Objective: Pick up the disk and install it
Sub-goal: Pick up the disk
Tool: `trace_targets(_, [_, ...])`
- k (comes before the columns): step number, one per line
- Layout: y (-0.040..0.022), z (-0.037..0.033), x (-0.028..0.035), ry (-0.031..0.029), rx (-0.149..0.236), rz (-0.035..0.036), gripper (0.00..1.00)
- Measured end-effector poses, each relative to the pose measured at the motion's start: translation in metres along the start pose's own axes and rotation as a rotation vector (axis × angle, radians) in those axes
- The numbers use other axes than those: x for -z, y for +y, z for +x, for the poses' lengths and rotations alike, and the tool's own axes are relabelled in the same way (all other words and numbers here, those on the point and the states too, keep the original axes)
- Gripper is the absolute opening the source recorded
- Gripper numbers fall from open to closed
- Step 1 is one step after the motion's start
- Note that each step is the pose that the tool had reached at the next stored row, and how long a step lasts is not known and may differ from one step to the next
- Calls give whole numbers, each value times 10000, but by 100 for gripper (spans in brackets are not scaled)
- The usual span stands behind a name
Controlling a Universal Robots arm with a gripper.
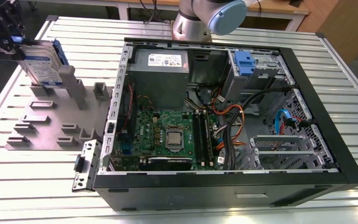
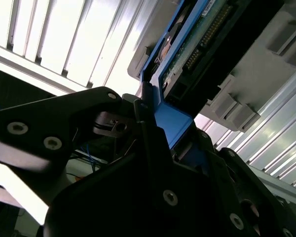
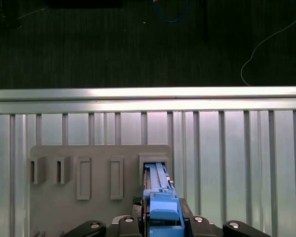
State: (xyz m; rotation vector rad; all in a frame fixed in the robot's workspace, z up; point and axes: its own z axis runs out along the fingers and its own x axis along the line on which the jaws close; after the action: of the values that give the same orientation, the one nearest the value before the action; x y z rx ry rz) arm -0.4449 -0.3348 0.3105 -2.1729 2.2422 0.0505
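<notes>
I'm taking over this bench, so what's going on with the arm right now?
The arm's end effector grips the disk by its upper edge, at the exterior view's left. The disk stands upright at a slot of the grey holder plate, which lies on the slatted table beside the open computer case. The disk is not yet in the case.

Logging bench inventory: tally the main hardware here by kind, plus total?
disk: 1, clamped in the hand
grey holder rack: 1
open computer case: 1
power-supply box: 1, inside the case
Total: 4
</notes>
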Motion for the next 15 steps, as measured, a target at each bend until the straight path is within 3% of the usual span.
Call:
trace_targets(10, [0,0,13,0,0,0,37])
trace_targets(15, [1,-2,49,1,0,-2,37])
